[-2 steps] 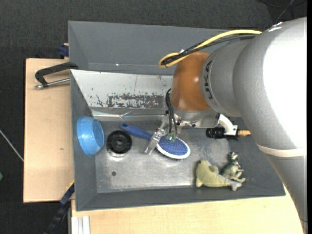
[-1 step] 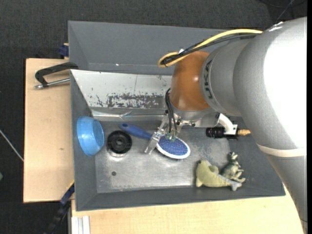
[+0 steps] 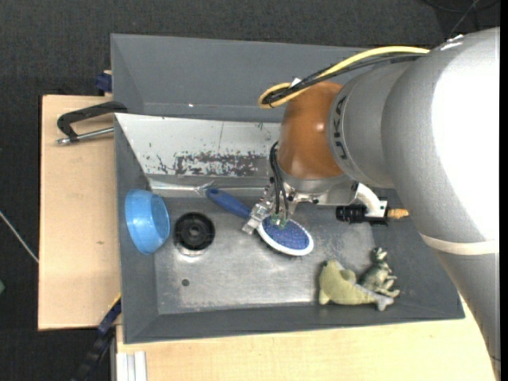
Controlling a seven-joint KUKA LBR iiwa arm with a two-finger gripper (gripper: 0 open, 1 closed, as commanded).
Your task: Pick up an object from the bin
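My gripper (image 3: 271, 211) is down in the middle of the bin, right over a blue brush (image 3: 290, 237). The brush has an oval blue head with a white rim, and its blue handle (image 3: 228, 203) runs up and to the left. The gripper sits where the handle meets the head and hides that joint. A black round cap (image 3: 194, 231) lies to the left of the brush. A black marker with a white and orange end (image 3: 362, 212) lies just right of the gripper.
A blue bowl (image 3: 146, 221) leans against the left wall. An olive plush animal (image 3: 343, 286) and a small green figure (image 3: 381, 276) lie at the front right. The arm covers the bin's right and back part.
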